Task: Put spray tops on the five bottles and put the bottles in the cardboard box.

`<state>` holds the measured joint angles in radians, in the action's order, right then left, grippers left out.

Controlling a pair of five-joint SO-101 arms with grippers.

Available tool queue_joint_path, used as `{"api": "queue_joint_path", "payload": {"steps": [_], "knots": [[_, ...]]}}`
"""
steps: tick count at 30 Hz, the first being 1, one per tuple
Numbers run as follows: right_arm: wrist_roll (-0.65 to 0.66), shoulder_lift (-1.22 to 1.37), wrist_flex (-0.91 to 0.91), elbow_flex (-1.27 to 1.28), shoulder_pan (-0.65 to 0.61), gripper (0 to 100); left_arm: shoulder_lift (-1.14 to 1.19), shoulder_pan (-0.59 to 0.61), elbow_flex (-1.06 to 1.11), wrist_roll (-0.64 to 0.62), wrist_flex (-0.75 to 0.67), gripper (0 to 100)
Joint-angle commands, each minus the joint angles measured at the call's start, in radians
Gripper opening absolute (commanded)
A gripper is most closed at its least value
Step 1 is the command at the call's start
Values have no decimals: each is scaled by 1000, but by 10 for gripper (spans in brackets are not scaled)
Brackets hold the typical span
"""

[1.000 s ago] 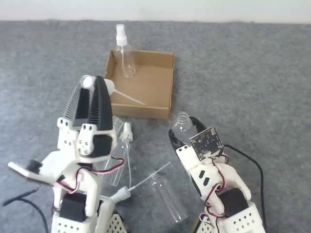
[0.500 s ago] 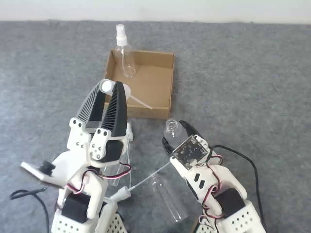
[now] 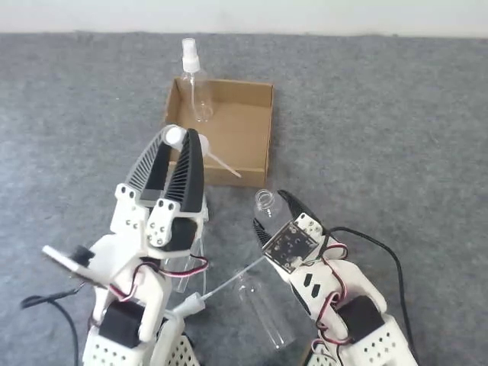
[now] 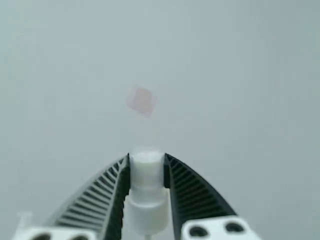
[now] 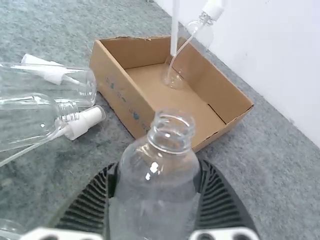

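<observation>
See left pincer (image 3: 178, 139) clenched on a white spray top (image 3: 174, 136), sitting in the high view over the near-left edge of the cardboard box (image 3: 255, 177). In left wrist view, same grip: both fingers pressed flat on the sides of the top's head. See the top's thin tube sticking out toward the right, with its tip across the box's near wall.

Have right pincer (image 3: 274, 215) grasping an open bottle (image 3: 264, 201), just near of the box's near-right corner. Mouth up and uncapped, neck clear of the fingers, body wedged between them in right wrist view. Bottle off the counter (image 3: 381, 114) as far as can tell.

Well apart, spray top and open bottle: top to the left and farther, bottle to the right and nearer.

In the box: one capped bottle (image 3: 197, 84), base in the far-left corner, leaning out over the far wall, white top past the rim.

On the counter, near of the box:
- two bottles (image 5: 40, 100) lying side by side, partly under the left arm, one with a white spray top at its neck, the other with a spray top lying beside its body. Cannot tell how well the top at the neck is seated.
- one open bottle (image 3: 265, 313) lying flat between the two arm bases, mouth toward the far side.
- one loose spray top (image 3: 191, 305) just left of it, tube running to the right toward the right arm.
</observation>
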<state>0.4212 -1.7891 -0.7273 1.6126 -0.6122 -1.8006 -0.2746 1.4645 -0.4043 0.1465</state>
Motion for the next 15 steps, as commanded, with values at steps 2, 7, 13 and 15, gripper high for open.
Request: {"api": "queue_joint_path", "payload": {"steps": [2, 7, 13, 15], "knots": [[25, -22, 30, -15, -10, 6, -14, -81, -13, -23, 14, 11], [26, -22, 30, -15, -10, 6, -12, -103, -13, -21, 15, 11], [41, -22, 53, -9, -8, 6, -12, -107, -8, -25, 43, 11], [83, -22, 84, 18, -8, 6, -12, -123, -8, -25, 44, 11]]}}
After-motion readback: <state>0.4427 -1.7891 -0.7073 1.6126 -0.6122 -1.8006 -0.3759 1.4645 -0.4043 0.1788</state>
